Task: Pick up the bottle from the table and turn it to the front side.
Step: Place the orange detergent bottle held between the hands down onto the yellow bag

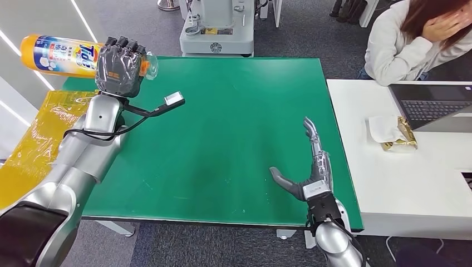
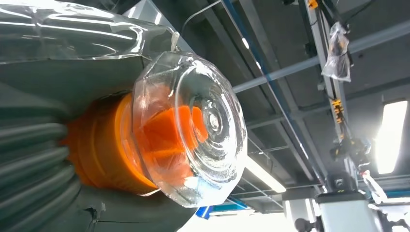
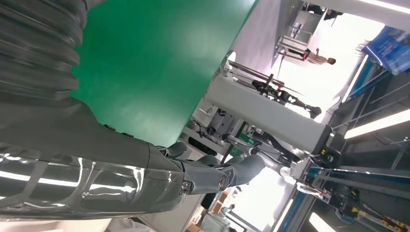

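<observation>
Left hand gripped the orange "Tide"-labelled plastic bottle; the left wrist view revealed its clear cap. Right hand lay open above the green tabletop.

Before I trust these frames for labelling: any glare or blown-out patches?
Head view: evenly lit, sharp, with slight sheen on the yellow sheet. Left wrist view: ceiling lamp glares white, and reflections streak the bottle's clear cap. Right wrist view: bright washed-out background behind the right hand.
</observation>
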Controlling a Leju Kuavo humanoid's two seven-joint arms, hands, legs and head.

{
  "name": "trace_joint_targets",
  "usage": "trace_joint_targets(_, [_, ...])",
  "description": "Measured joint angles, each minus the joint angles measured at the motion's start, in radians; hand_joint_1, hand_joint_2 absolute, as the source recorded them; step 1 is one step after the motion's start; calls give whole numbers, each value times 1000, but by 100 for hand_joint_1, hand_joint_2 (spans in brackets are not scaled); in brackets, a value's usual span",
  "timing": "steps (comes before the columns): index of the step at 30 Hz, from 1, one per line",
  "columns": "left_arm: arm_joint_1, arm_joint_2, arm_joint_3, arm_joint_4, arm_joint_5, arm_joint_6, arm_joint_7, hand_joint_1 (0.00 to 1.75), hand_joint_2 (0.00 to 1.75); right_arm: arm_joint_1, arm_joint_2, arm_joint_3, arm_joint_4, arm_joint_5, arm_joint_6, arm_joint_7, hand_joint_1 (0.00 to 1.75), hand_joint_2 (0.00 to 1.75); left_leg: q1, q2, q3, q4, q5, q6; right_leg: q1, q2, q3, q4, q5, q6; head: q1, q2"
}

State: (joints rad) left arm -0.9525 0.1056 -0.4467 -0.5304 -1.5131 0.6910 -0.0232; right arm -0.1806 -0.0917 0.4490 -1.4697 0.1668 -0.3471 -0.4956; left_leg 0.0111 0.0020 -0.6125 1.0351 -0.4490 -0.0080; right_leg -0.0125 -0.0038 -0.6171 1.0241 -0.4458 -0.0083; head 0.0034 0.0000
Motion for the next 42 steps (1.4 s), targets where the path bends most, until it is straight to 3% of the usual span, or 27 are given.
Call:
trace_joint_targets(11, [74,66,0,25,1,0,-53,175,175,41,-21,-35,-41,-30,11,0,0,175,0,0,0,-1,0,0,0,0,0,0,0,0,0,0])
trace_joint_targets(35, [94,87,0,37,2,0,-67,175,175,50,-25,-41,-49,-32,9,-4,0,175,0,0,0,0,0,0,0,0,0,0,0,0,0,0])
trace_joint_targets(42, [184,130,0,20,3,0,-136,175,175,86,-37,-58,-72,-49,-3,-33,0,175,0,1,0,-1,0,-1,0,1,-1,0,-1,0,0,0])
